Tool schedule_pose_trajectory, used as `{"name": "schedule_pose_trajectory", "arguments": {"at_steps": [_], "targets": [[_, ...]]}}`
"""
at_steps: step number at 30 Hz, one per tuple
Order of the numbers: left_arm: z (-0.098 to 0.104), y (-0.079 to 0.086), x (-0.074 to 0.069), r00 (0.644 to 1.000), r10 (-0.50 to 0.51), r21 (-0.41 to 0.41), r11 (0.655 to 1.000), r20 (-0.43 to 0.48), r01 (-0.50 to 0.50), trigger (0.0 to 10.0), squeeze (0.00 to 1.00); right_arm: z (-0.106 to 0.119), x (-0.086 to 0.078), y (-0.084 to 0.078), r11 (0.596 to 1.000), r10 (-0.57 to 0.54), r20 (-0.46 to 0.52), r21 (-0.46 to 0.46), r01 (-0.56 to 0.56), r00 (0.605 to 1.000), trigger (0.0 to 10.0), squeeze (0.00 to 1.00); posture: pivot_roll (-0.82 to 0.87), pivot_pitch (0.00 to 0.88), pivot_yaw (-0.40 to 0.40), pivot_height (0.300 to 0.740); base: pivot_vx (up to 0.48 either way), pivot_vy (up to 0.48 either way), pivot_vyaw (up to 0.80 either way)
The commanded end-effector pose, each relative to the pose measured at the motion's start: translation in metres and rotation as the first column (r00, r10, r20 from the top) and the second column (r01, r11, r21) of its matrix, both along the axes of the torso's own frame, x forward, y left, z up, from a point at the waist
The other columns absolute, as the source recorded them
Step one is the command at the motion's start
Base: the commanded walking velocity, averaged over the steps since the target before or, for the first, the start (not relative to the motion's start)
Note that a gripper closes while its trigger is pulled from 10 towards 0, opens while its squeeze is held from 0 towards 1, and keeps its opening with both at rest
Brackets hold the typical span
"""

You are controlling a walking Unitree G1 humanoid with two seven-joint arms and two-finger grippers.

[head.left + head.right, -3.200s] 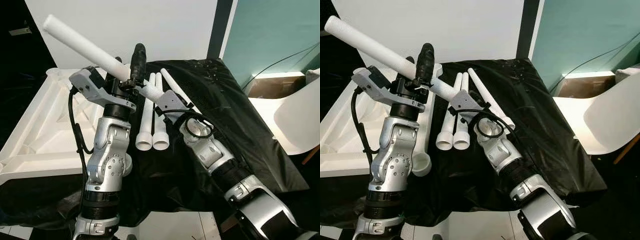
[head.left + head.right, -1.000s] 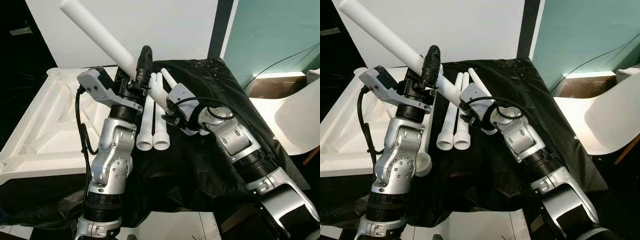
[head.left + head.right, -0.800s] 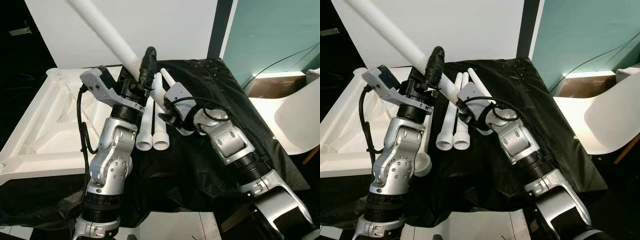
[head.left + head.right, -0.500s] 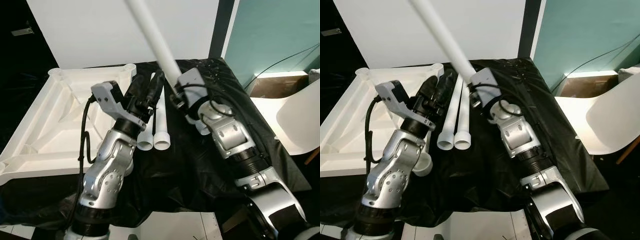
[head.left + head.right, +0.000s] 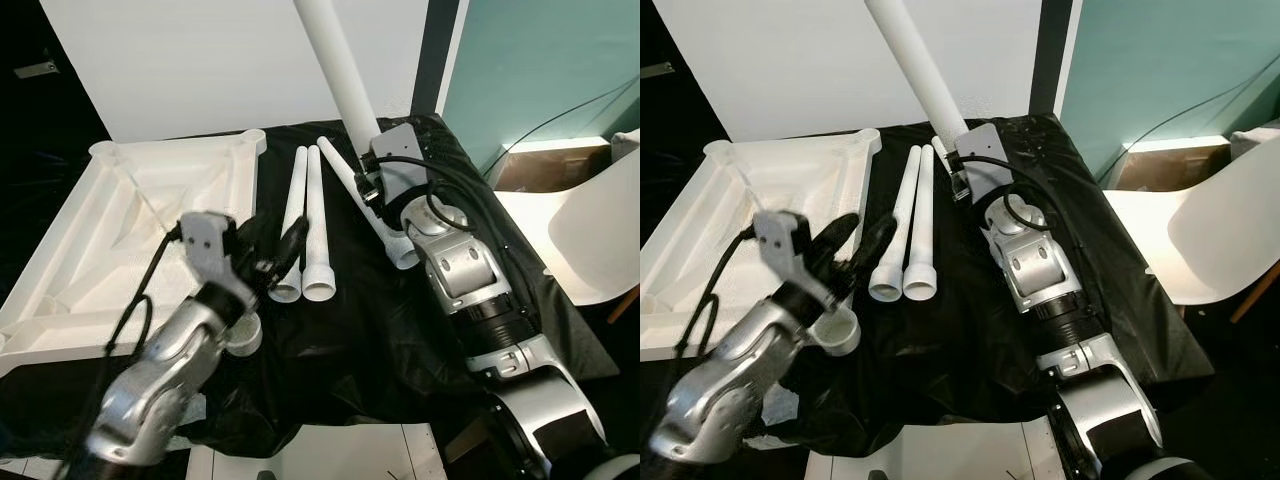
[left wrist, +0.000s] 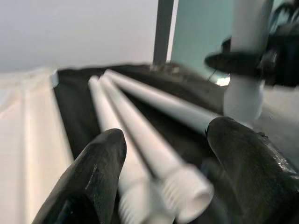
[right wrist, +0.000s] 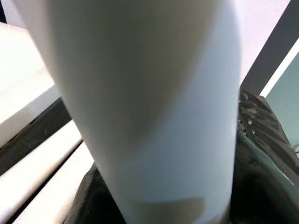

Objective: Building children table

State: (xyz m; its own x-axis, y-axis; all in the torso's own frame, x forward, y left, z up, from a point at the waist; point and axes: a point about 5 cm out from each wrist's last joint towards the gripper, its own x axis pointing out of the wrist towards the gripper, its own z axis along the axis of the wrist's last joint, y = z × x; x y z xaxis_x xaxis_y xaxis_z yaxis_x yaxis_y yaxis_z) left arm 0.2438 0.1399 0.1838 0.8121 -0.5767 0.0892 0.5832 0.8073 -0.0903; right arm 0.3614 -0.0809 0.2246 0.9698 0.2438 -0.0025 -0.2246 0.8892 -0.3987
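Now our right pincer point(image 5: 362, 150) grips a white table leg point(image 5: 335, 62) that tilts up toward 11 o'clock above the black-draped worktop point(image 5: 400, 330). Our left pincer point(image 5: 285, 250) hangs wide open before two legs point(image 5: 310, 215) lying side by side, with the upturned tabletop point(image 5: 120, 230) at 9 o'clock.

The two eye views look forward and down from the robot's head onto the black-draped desk point(image 5: 400, 330), the right one shifted slightly sideways; both share the white tabletop point(image 5: 120, 230), the two paired legs point(image 5: 910, 215) and both arms. The left wrist camera sits well above the cloth, facing along its tool point(image 6: 168, 172) at those same paired legs point(image 6: 140, 140). The right wrist camera looks from very near at the raised leg point(image 7: 149, 102), with the wall and cloth behind.
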Motion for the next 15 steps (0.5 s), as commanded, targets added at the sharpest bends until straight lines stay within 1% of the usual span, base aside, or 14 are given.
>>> {"name": "schedule_pose_trajectory", "arguments": {"at_steps": [1, 6, 7, 8, 9, 10, 11, 12, 13, 14, 15], "targets": [[0.001, -0.014, -0.025, 0.839, -0.543, 0.073, 0.839, 0.031, 0.540, 10.0, 0.00, 0.006, -0.001, 0.002, 1.000, 0.000, 0.032, 0.010, 0.000, 0.999, 10.0, 0.00, -0.03, 0.000, 0.045, 0.740, 0.000, 0.000, 0.00], [-0.010, 0.000, -0.034, 0.810, -0.582, 0.137, 0.799, -0.071, 0.586, 10.0, 0.00, 0.006, -0.001, 0.002, 1.000, -0.004, 0.037, 0.014, 0.003, 0.999, 10.0, 0.00, -0.03, 0.000, 0.045, 0.740, 0.000, 0.000, 0.00], [-0.010, 0.000, -0.034, 0.810, -0.582, 0.137, 0.799, -0.071, 0.586, 10.0, 0.00, 0.006, -0.001, 0.002, 1.000, -0.004, 0.037, 0.014, 0.003, 0.999, 10.0, 0.00, -0.03, 0.000, 0.045, 0.740, 0.000, 0.000, 0.00], [-0.013, 0.004, -0.035, 0.807, -0.583, 0.150, 0.793, -0.092, 0.590, 10.0, 0.19, 0.006, -0.001, 0.002, 1.000, -0.004, 0.037, 0.015, 0.004, 0.999, 10.0, 0.00, -0.03, 0.000, 0.045, 0.740, 0.000, 0.000, 0.00], [-0.015, 0.006, -0.036, 0.805, -0.583, 0.158, 0.790, -0.105, 0.593, 10.0, 0.19, 0.006, -0.001, 0.002, 1.000, -0.004, 0.037, 0.015, 0.003, 0.999, 10.0, 0.00, -0.03, 0.000, 0.045, 0.740, 0.000, 0.000, 0.00], [-0.017, 0.009, -0.039, 0.792, -0.595, 0.168, 0.774, -0.137, 0.611, 10.0, 0.23, 0.006, -0.002, 0.003, 1.000, -0.005, 0.037, 0.017, 0.004, 0.999, 10.0, 0.00, -0.03, 0.000, 0.041, 0.740, 0.000, 0.000, 0.00], [-0.019, 0.012, -0.041, 0.781, -0.604, 0.174, 0.762, -0.159, 0.624, 10.0, 0.23, 0.006, -0.002, 0.003, 1.000, -0.005, 0.037, 0.018, 0.005, 0.999, 10.0, 0.00, -0.03, 0.000, 0.041, 0.740, 0.000, 0.000, 0.00], [-0.019, 0.012, -0.041, 0.781, -0.604, 0.174, 0.762, -0.159, 0.624, 10.0, 0.23, 0.006, -0.002, 0.003, 1.000, -0.005, 0.037, 0.018, 0.005, 0.999, 10.0, 0.00, -0.03, 0.000, 0.041, 0.740, 0.000, 0.000, 0.00], [-0.021, 0.015, -0.045, 0.759, -0.622, 0.176, 0.739, -0.192, 0.650, 10.0, 0.23, 0.006, -0.002, 0.003, 1.000, -0.006, 0.038, 0.018, 0.005, 0.999, 10.0, 0.00, -0.03, 0.000, 0.041, 0.740, 0.000, 0.000, 0.00], [-0.021, 0.015, -0.045, 0.759, -0.622, 0.176, 0.739, -0.192, 0.650, 10.0, 0.23, 0.006, -0.002, 0.003, 1.000, -0.006, 0.038, 0.018, 0.005, 0.999, 10.0, 0.00, -0.03, 0.000, 0.041, 0.740, 0.000, 0.000, 0.00], [-0.024, 0.023, -0.052, 0.723, -0.644, 0.185, 0.701, -0.251, 0.689, 10.0, 0.21, 0.007, -0.001, 0.002, 1.000, -0.009, 0.041, 0.019, 0.008, 0.999, 10.0, 0.00, -0.03, 0.000, 0.041, 0.740, 0.000, 0.000, 0.00]]}}
